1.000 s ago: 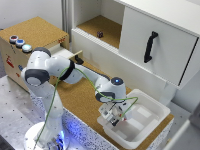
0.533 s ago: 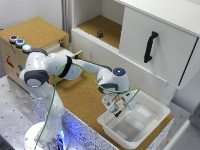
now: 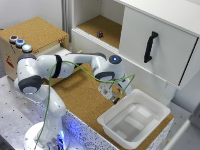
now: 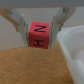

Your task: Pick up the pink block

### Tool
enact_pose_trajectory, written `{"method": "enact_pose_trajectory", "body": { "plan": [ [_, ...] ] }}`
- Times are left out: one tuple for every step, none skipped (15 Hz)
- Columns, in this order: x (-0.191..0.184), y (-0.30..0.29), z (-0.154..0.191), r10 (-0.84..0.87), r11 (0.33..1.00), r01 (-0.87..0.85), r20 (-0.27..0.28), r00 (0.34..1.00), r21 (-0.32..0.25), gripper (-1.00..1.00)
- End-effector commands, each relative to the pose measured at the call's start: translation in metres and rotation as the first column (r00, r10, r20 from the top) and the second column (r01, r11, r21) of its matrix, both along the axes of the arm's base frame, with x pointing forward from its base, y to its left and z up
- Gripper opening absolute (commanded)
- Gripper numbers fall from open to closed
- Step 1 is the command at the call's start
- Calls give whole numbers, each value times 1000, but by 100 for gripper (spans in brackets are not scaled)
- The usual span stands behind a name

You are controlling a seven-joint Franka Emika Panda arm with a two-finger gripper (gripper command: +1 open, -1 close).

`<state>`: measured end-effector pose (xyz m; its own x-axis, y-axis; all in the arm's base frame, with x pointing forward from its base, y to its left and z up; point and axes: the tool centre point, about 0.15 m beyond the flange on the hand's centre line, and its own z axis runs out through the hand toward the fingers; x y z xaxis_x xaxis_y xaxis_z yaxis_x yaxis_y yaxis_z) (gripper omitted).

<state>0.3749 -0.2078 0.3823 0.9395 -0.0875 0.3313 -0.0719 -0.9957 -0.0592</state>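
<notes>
In the wrist view the pink block (image 4: 38, 35) is a small reddish-pink cube with black marks on its faces. It sits squarely between the two fingers (image 4: 19, 24) of my gripper (image 4: 38, 43), which is shut on it. The cork surface (image 4: 30, 65) lies directly below it, and the block is held well clear of it. In the exterior view the gripper (image 3: 114, 93) hangs at the cork board's edge beside the white tray. The block itself is too small to make out there.
A white plastic tray (image 3: 116, 106) stands just to the exterior view's right of the gripper, and its wall (image 4: 75, 42) shows in the wrist view. A small dark cube (image 3: 100, 34) sits on the open shelf behind. A cabinet door with a black handle (image 3: 150, 46) is at the back right.
The gripper has risen from low over the tray and shifted slightly back toward the cork board's edge, with the arm's wrist now higher.
</notes>
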Motion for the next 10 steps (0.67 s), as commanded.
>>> {"method": "enact_pose_trajectory", "body": {
  "plan": [
    [14,105,22,133,989,-130,39,990,-69,-100],
    [16,126,27,171,983,-167,57,984,-81,-100],
    [18,143,31,203,976,-197,67,977,-88,-100],
    [20,163,35,236,968,-227,86,968,-108,-100],
    [21,183,39,264,960,-251,106,959,-125,-100],
    [22,206,43,301,948,-282,125,945,-145,-100],
    [22,227,45,333,937,-311,137,933,-161,-100],
    [21,247,46,361,925,-335,145,921,-178,-100],
    [21,267,44,387,914,-358,146,910,-191,-100],
    [19,283,44,411,904,-381,143,900,-196,-100]
  ]
}}
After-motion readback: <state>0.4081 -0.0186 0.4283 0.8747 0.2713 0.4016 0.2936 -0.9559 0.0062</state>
